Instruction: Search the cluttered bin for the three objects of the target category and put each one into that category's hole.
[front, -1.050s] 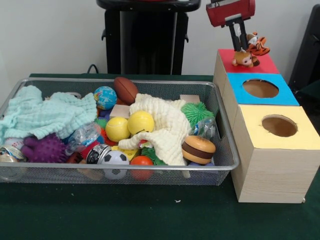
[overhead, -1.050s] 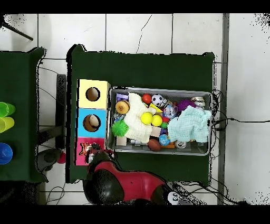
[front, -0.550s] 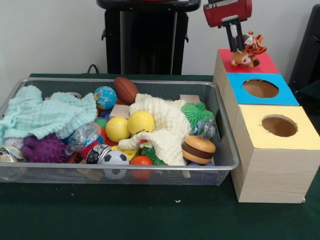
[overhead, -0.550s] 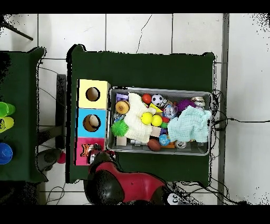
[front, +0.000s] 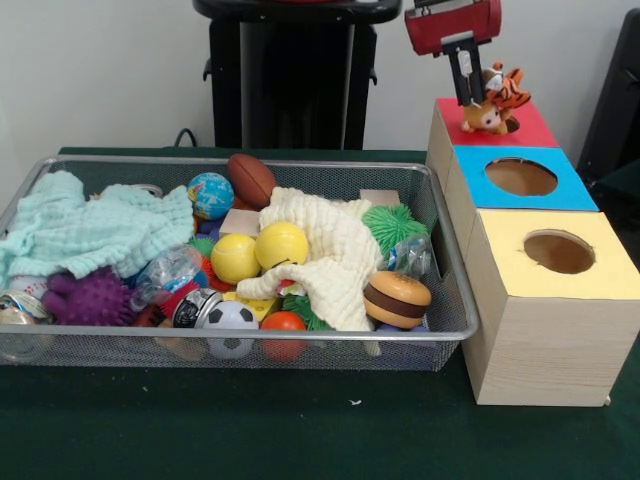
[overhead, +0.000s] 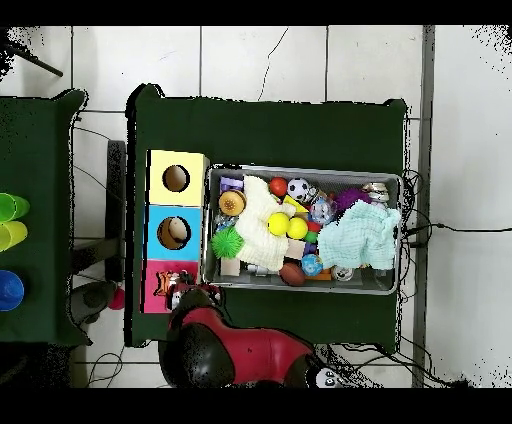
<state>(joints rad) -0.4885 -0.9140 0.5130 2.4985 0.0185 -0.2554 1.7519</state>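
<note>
- The hand (front: 470, 97) hangs over the red-topped box (front: 525, 128), its dark fingers pointing down at the toy animals lying there; whether they are clamped on a toy or let go, I cannot tell.
- Directly under the hand lies a small tan plush monkey (front: 485, 118); just behind it, touching, is an orange striped tiger (front: 507, 88). Both sit at the red box's hole, not yet dropped through.
- Judging by this, the stuffed animals are the target: two have reached their box, neither is fully posted, and a third is presumably left to find.
- Well off to the hand's side, the wire bin (front: 445, 330) holds balls, cloths, a burger toy (front: 396, 299) and a spiky purple ball (front: 90, 296); no further plush animal shows.
- The blue box (front: 570, 186) and yellow box (front: 610, 262) are further forward of the hand.
</note>
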